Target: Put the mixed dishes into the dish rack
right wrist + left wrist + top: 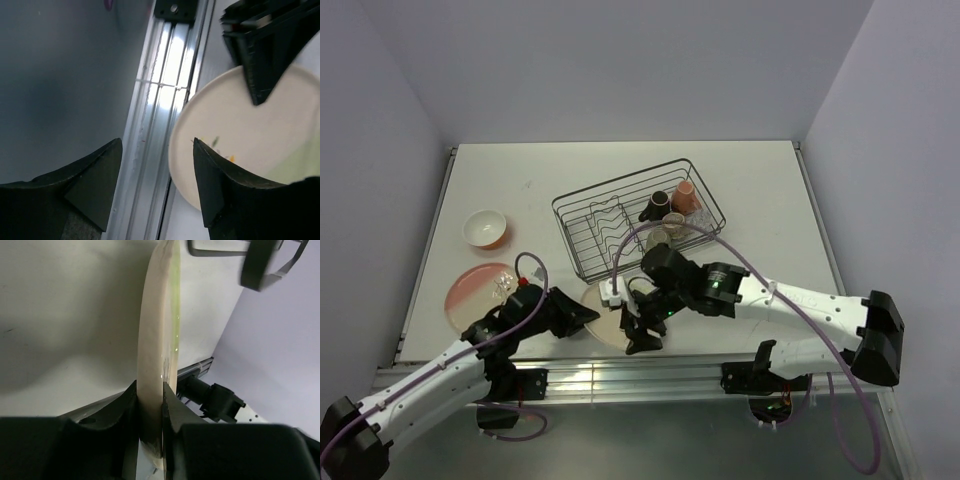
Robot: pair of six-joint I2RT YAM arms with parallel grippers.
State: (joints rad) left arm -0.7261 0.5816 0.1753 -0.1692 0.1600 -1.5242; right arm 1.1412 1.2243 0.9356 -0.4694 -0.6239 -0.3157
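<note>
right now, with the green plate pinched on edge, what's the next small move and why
Probably raise the plate and carry it toward the dish rack: the left fingers are clamped on its rim, and the right fingers stand open, gripping nothing.

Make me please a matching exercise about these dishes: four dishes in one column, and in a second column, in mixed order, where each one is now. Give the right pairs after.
Dishes
1. green-tinted plate
2. pink-tinted plate
3. orange bowl
4. pink mug

Places
A. inside the dish rack
B. on the table, close beside the left arm
C. gripped at its rim by the left tool
D. on the table, behind the pink-tinted plate

Pairs: 1-C, 2-B, 3-D, 4-A
</note>
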